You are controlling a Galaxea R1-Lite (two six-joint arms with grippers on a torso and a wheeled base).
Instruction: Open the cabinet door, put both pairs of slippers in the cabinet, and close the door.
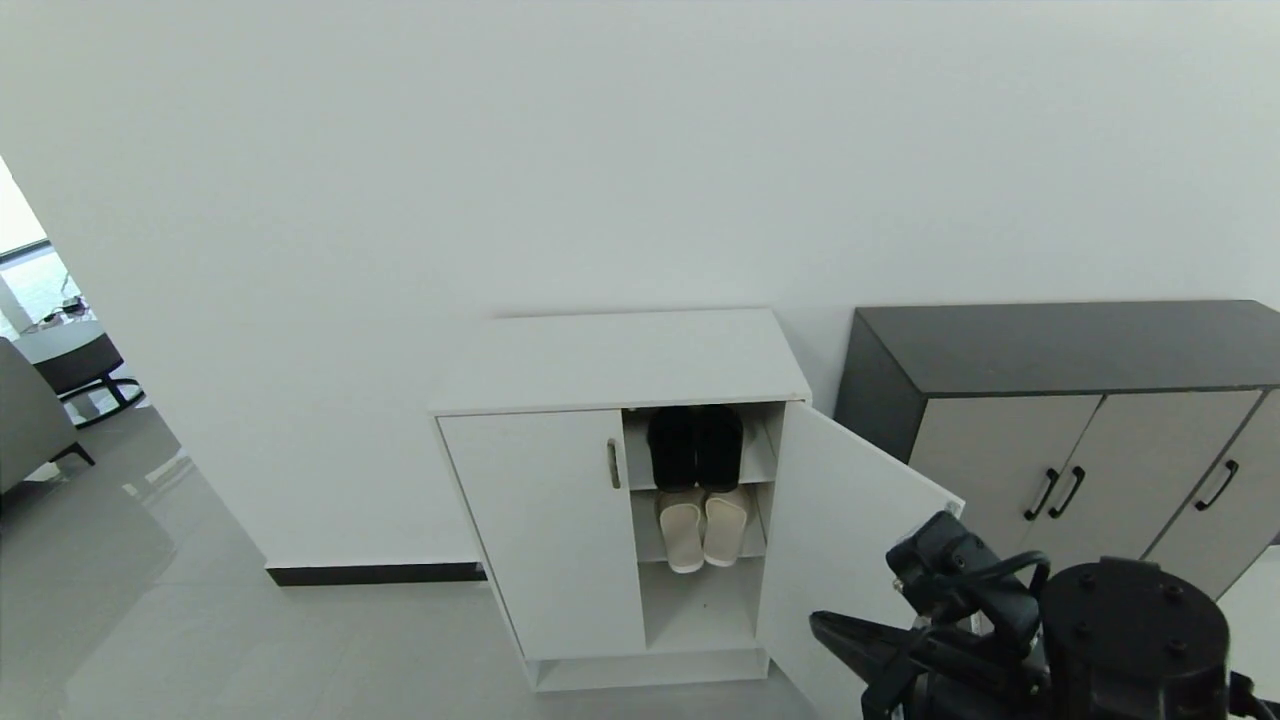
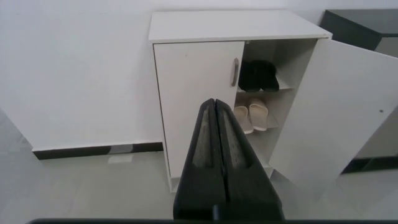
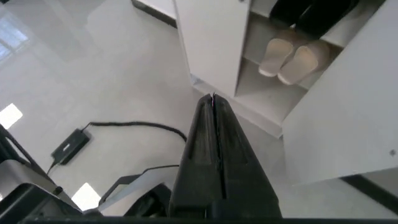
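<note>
The white cabinet stands against the wall with its right door swung open and its left door closed. A black pair of slippers lies on the top shelf. A beige pair of slippers lies on the shelf below, toes hanging over the edge. My right gripper is shut and empty, low in front of the open door. In the left wrist view my left gripper is shut on nothing, some way back from the cabinet front. The right wrist view shows the beige slippers beyond my right gripper.
A dark sideboard with grey doors stands right of the cabinet, close behind the open door. A black cable with a power adapter lies on the tiled floor. A chair and a round table stand far left.
</note>
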